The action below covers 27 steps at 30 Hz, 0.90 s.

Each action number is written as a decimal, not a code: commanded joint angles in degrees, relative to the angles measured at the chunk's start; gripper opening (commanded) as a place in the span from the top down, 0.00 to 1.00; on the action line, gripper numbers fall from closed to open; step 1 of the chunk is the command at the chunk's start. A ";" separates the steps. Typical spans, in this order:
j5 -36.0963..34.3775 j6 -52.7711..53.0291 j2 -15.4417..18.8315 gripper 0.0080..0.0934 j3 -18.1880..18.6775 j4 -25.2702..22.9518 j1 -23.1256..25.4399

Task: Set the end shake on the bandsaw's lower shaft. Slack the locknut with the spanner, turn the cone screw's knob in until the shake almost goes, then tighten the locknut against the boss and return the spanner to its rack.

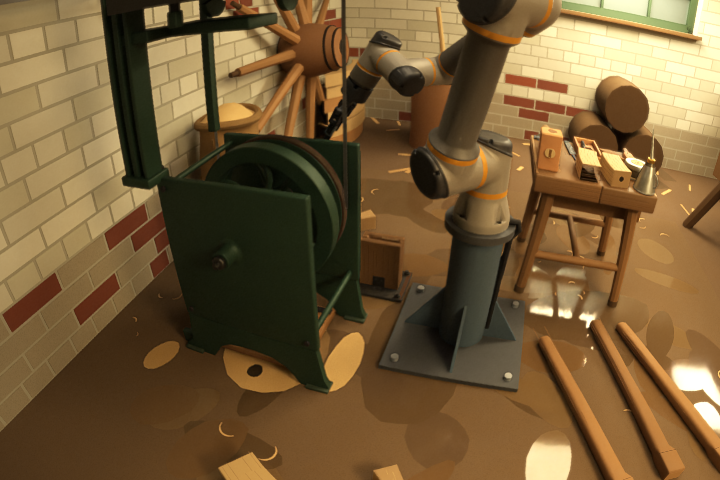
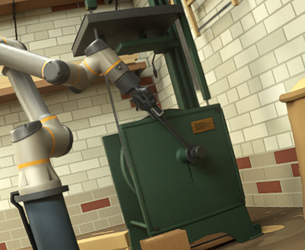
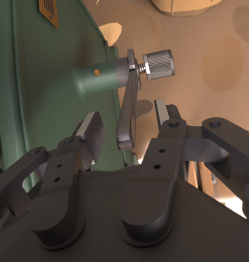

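The steel spanner (image 3: 129, 111) (image 2: 173, 130) hangs with its head on the locknut (image 3: 131, 64) against the green boss (image 3: 96, 75), and its free handle end sits between the fingers of my gripper (image 3: 126, 122) (image 2: 155, 109), which is open and holds nothing. Beyond the locknut a short run of thread leads to the knurled knob (image 3: 159, 64) (image 2: 197, 152) of the cone screw. All of this is on the bandsaw's green rear panel (image 2: 184, 170). From the side camera my gripper (image 1: 331, 125) is behind the bandsaw (image 1: 259, 238), and the spanner is hidden.
A sawdust bin (image 2: 303, 149) stands to the right of the bandsaw. A brass plate (image 2: 202, 125) is fixed on the panel above the boss. A wooden box (image 2: 165, 240) lies at the saw's foot. A stool with tools (image 1: 590, 187) stands beyond my base (image 1: 454, 334).
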 commanded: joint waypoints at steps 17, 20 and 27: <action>0.01 0.00 -0.01 0.88 -0.02 -0.03 0.00; 0.01 0.00 -0.01 0.95 -0.02 -0.03 0.00; 0.01 0.00 -0.01 1.00 -0.02 -0.03 0.00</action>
